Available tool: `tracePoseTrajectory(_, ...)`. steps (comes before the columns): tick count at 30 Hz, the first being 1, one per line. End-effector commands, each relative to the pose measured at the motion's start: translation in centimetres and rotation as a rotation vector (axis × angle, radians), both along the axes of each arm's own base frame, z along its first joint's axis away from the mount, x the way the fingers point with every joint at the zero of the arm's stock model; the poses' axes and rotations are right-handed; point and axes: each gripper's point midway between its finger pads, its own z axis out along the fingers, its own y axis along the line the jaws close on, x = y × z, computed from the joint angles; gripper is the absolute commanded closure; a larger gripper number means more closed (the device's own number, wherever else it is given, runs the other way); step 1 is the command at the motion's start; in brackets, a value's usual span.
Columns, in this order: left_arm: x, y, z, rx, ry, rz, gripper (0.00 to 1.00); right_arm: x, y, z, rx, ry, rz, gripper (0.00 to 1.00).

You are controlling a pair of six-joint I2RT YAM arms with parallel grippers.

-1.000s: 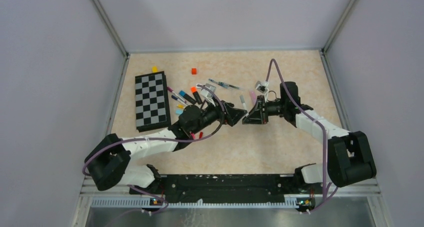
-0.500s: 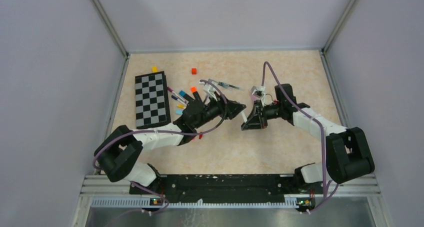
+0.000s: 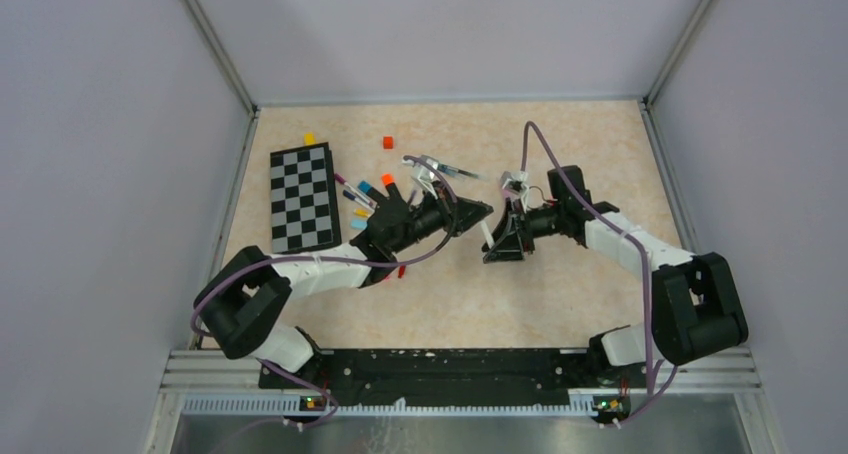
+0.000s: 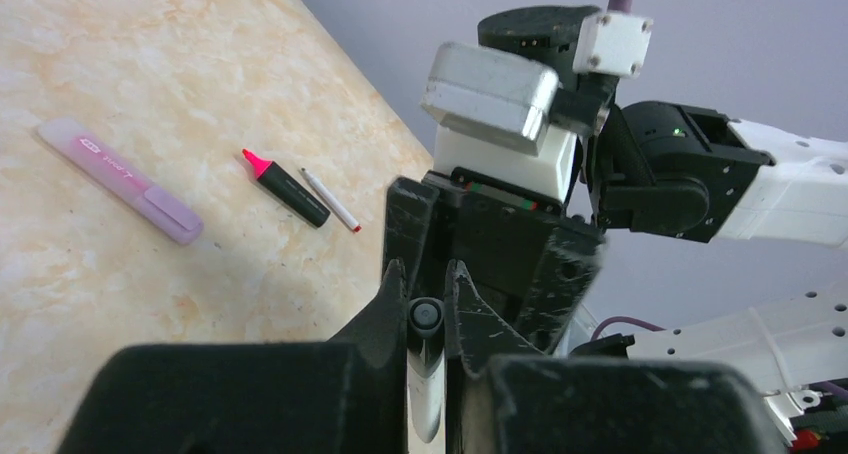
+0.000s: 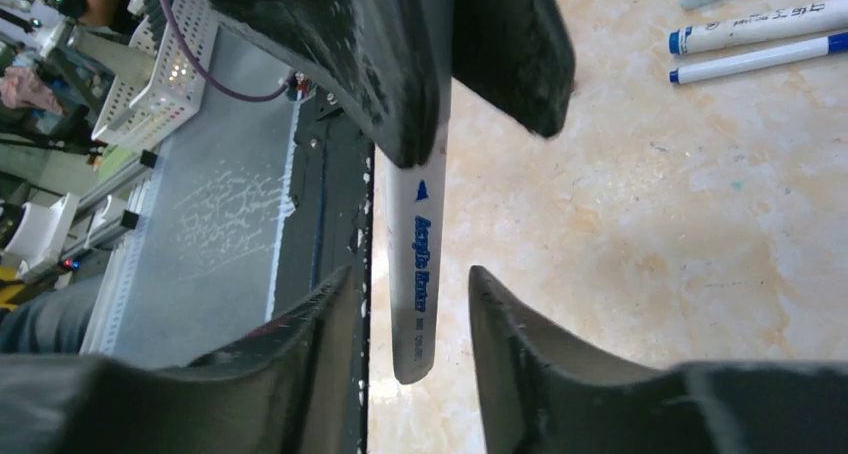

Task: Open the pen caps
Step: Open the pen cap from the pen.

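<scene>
While the table (image 3: 560,294) carries the other pens (image 3: 372,195) beside the checkerboard (image 3: 301,197), both arms meet above its middle. The left gripper (image 4: 425,274) clenches a white pen (image 5: 415,234). The right gripper (image 5: 408,294) stands parted, flanking the barrel untouched. Uncapping seems underway: next the right must clamp, then pull straight from the dark end (image 4: 425,317), probably the cap.

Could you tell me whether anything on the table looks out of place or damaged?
Nothing looks damaged or spilled; the pens merely lie scattered at mixed angles beside the checkerboard, which is untidy rather than odd.
</scene>
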Motion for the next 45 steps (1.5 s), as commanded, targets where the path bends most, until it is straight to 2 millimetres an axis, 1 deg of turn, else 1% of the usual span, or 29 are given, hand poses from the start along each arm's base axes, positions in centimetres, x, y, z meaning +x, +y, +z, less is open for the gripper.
tracePoseTrajectory(1,-0.2,-0.7,1.3,-0.046,-0.032,-0.041,1.00,0.9,0.7,2.6,0.034,-0.096,0.037,0.48)
tracePoseTrajectory(2,-0.3,-0.6,0.9,-0.043,-0.019,-0.044,1.00,0.9,0.6,2.9,0.036,-0.106,0.036,0.45)
tracePoseTrajectory(5,-0.6,-0.6,0.1,-0.049,0.002,-0.051,1.00,1.0,0.4,3.5,0.048,-0.113,0.017,0.41)
tracePoseTrajectory(8,-0.6,-0.7,-0.2,-0.056,0.012,-0.059,1.00,1.5,0.2,3.8,0.053,-0.112,-0.006,0.41)
tracePoseTrajectory(11,-0.6,-1.0,0.0,-0.062,0.011,-0.065,1.00,1.9,0.2,3.5,0.041,-0.101,-0.031,0.46)
tracePoseTrajectory(13,-0.5,-1.0,0.2,-0.062,0.007,-0.064,1.00,2.1,0.3,3.3,0.036,-0.090,-0.037,0.56)
tracePoseTrajectory(14,-0.5,-1.0,0.3,-0.065,0.002,-0.061,1.00,2.1,0.3,3.3,0.036,-0.086,-0.036,0.66)
tracePoseTrajectory(15,-0.4,-0.9,0.5,-0.066,-0.006,-0.054,1.00,2.1,0.3,3.3,0.037,-0.080,-0.033,0.88)
tracePoseTrajectory(16,-0.2,-0.7,0.8,-0.070,-0.015,-0.040,1.00,2.1,0.3,3.2,0.036,-0.074,-0.034,1.00)
tracePoseTrajectory(17,0.2,-0.4,1.2,-0.075,-0.029,-0.019,1.00,2.0,0.3,3.1,0.034,-0.067,-0.031,1.00)
tracePoseTrajectory(19,1.4,0.8,3.0,-0.099,-0.072,0.040,1.00,1.6,0.3,2.9,0.042,-0.049,-0.013,1.00)
tracePoseTrajectory(21,3.5,2.7,5.6,-0.132,-0.123,0.104,1.00,1.2,0.4,2.7,0.053,-0.028,0.009,1.00)
tracePoseTrajectory(26,8.9,9.1,13.1,-0.230,-0.244,0.294,1.00,0.2,0.9,1.5,0.048,0.027,0.058,1.00)
tracePoseTrajectory(28,10.1,10.9,15.8,-0.263,-0.287,0.349,1.00,-0.1,1.2,1.2,0.043,0.035,0.075,1.00)
tracePoseTrajectory(30,10.5,12.0,17.9,-0.278,-0.326,0.388,1.00,-0.2,1.3,0.9,0.035,0.037,0.084,1.00)
tracePoseTrajectory(32,10.5,12.4,18.9,-0.274,-0.355,0.400,1.00,-0.3,1.4,0.6,0.027,0.040,0.089,1.00)
tracePoseTrajectory(33,10.3,12.5,19.1,-0.274,-0.362,0.395,1.00,-0.3,1.4,0.6,0.022,0.033,0.090,1.00)
tracePoseTrajectory(35,9.6,12.3,19.1,-0.265,-0.369,0.368,1.00,0.2,1.3,0.4,-0.009,-0.018,0.083,1.00)
tracePoseTrajectory(38,8.2,12.0,17.2,-0.220,-0.342,0.316,1.00,1.1,0.4,-0.3,-0.105,-0.117,0.059,1.00)
tracePoseTrajectory(39,7.6,12.0,16.1,-0.197,-0.324,0.303,1.00,1.3,0.0,-0.5,-0.140,-0.153,0.051,1.00)
tracePoseTrajectory(43,5.6,12.8,10.5,-0.086,-0.207,0.285,1.00,2.6,-1.8,-0.6,-0.200,-0.231,-0.013,1.00)
tracePoseTrajectory(45,4.3,13.3,7.9,-0.034,-0.156,0.273,1.00,3.9,-3.2,-0.5,-0.230,-0.257,-0.070,1.00)
